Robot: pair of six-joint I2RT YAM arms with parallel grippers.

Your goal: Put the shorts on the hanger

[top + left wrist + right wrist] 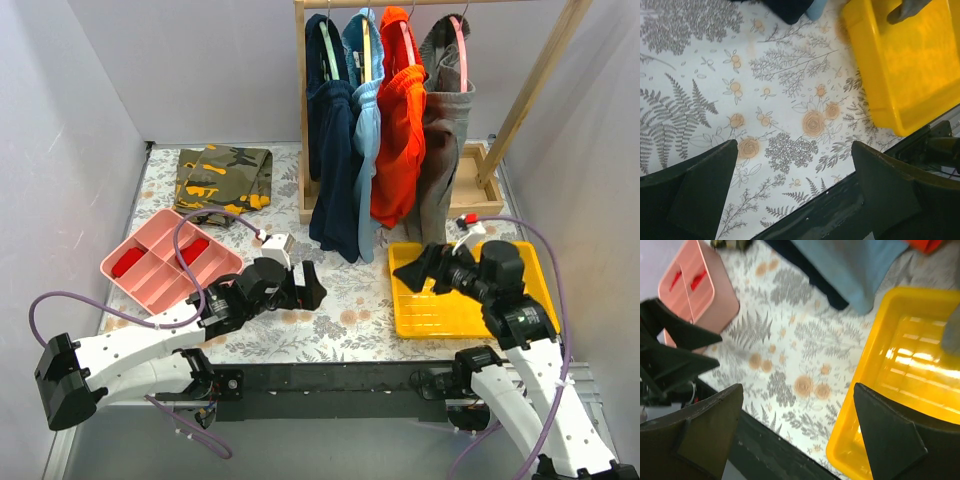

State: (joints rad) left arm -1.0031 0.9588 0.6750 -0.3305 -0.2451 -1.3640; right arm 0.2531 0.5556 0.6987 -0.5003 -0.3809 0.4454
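The dark grey soft jersey shorts [442, 150] are seen draped on the large pink plastic hanger [462, 45], which is hooked at the right end of the wooden clothes rack [540, 80], just beside a bright orange garment [400, 150]. The placing is judged done, so any retreat is best kept low, clear of the hanging hem. Both arms are folded low over the floral table [350, 320]. The left gripper [312, 285] and the right gripper [420, 268] are spread wide and empty, the right one above a yellow plastic tray [405, 305].

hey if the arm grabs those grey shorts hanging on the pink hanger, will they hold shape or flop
Probably floppy: the grey shorts hang in long soft folds below the pink hanger. Likely light, since that thin hanger carries them. A tug might swing hanger and shorts together.
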